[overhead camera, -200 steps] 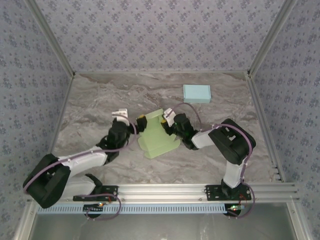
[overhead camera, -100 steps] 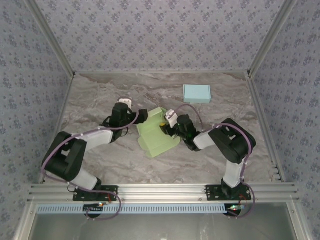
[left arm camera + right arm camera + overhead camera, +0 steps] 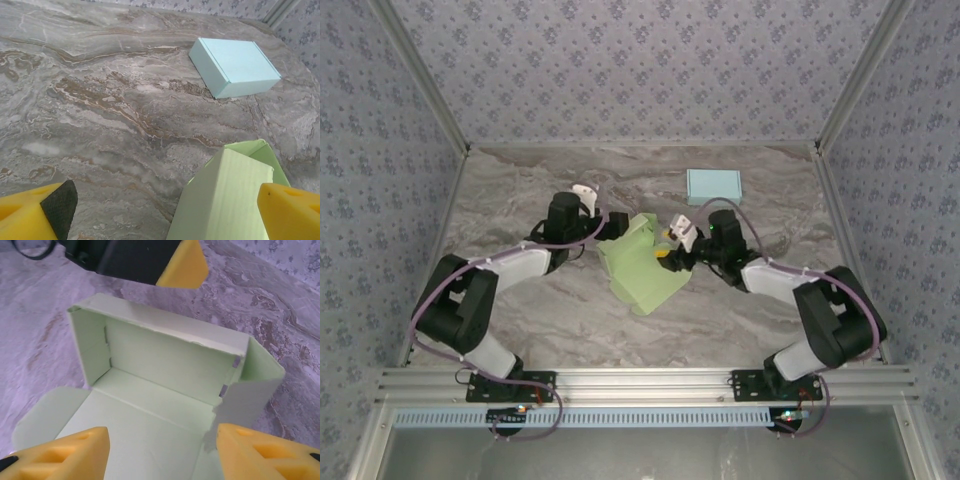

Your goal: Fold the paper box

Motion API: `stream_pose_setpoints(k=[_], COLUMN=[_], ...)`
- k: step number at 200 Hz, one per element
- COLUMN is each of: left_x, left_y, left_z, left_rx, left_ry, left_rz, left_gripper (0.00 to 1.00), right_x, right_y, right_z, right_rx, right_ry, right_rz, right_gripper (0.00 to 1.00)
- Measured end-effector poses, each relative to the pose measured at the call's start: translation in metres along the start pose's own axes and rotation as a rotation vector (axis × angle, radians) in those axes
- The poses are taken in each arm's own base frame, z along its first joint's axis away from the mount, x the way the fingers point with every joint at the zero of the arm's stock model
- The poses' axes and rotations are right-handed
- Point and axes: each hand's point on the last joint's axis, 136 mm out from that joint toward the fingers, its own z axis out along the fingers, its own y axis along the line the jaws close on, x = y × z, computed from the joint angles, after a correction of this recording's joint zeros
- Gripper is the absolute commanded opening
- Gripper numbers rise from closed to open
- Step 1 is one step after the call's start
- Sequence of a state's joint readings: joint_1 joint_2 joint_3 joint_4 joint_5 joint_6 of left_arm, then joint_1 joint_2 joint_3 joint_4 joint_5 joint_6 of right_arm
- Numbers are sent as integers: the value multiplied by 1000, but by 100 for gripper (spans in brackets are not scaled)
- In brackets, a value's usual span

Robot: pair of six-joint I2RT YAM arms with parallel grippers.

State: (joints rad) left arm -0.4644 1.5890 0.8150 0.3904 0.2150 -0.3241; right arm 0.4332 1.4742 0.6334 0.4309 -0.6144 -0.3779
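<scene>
Compared with a second ago, the right arm has swung out and is now sharply bent at the elbow. Its right hand (image 3: 670,250) has drawn back to the 3 o'clock side of the green paper box (image 3: 640,270). The left arm has reached further over the desk (image 3: 520,190), bringing the left hand (image 3: 613,228) to about 10 o'clock of the box, and the box itself has turned a little.

The box lies near the middle of the desk, only partly formed. In the right wrist view its back wall and two side walls stand up, while the big front panel lies flat under that hand. A closed blue box (image 3: 713,186) rests apart at about 1 o'clock.

Both hands are spread and grip nothing. In the left wrist view the left hand's fingers (image 3: 280,210) stand wide apart, with one wall of the box rising close to the right one.

I think the main danger is that nobody is holding the box. It looks light, so a push from one side alone could make it slide or turn instead of folding. The standing side flap at about 12 o'clock could also be bent the wrong way if a finger comes down on it.
</scene>
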Motion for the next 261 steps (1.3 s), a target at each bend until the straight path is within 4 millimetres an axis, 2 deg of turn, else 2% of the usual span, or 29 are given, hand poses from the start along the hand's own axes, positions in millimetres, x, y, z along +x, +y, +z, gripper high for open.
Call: stream_pose_setpoints(k=[22,37,77,105,133,161,180,195,237,261], left_x=[7,12,18,19,19,23,24,23,22,26], left_y=[1,1,-2,-5,-8,-10,-12,-13,-17,-21], left_z=[8,14,17,17,16,18,21,22,22,21], left_rx=[5,13,41,58,70,90,108,118,145,169], left_ry=[41,68,89,94,97,109,108,103,98,104], left_rz=[22,33,38,44,47,47,42,44,45,40], left_gripper=[89,89,82,81,75,66,59,56,48,48], right_x=[5,10,0,7,20,22,19,16,16,22], right_y=[-21,-35,-70,-85,-78,-68,-60,-52,-41,-40], right_z=[-20,-25,2,24,46,63,71,77,89,87], right_rx=[21,51,87,55,-25,-88,-108,-118,-63,22], right_ry=[-17,-5,28,80,147,177,186,192,229,249], right_rz=[32,58,-10,-127,-231,-278,-286,-276,-242,-190], right_gripper=[62,61,61,62,60,56,43,42,34,35])
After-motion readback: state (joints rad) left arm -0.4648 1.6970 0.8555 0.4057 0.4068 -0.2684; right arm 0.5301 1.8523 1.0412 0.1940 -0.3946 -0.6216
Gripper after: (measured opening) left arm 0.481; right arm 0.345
